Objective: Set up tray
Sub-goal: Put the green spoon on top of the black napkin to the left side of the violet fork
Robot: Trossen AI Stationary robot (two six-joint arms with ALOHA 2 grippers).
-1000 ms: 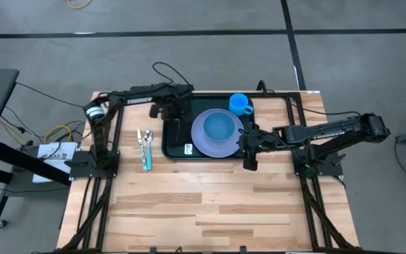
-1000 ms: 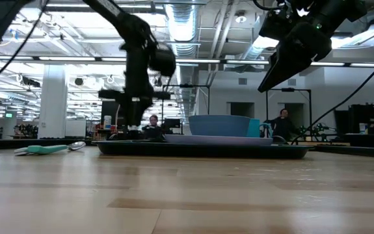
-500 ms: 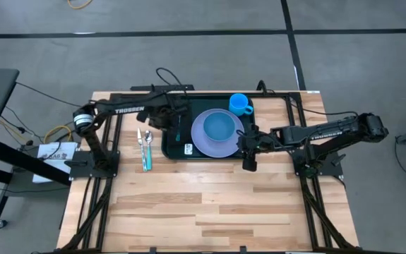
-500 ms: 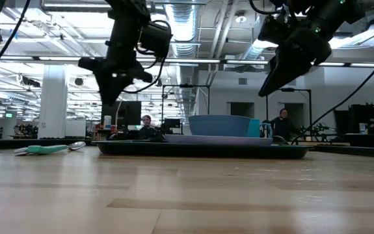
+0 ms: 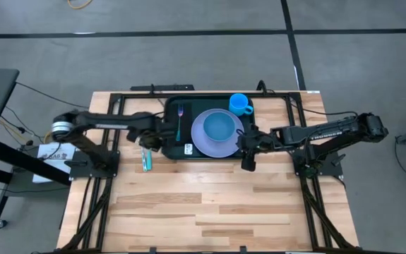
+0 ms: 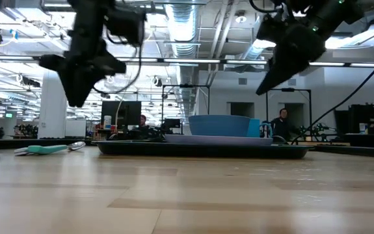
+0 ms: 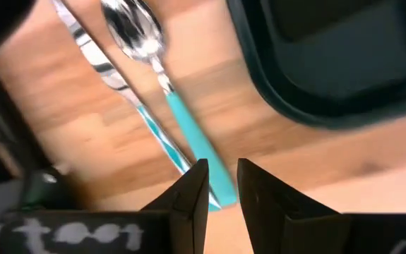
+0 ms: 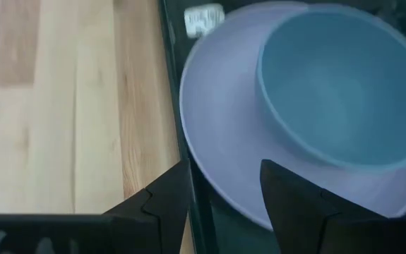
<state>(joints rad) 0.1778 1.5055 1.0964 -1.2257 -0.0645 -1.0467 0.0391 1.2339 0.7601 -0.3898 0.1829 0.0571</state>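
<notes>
Now I judge my left gripper [image 7: 220,185], jaws narrowly parted and empty, must close on the teal-handled spoon [image 7: 162,77] left of the tray [image 5: 171,144].

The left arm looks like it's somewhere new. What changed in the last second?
The left pincer swung from the tray's far-left part back over the spoon and knife on the table, leaving a fork lying in the tray. The right pincer, plate, bowl and cup stayed put.
</notes>
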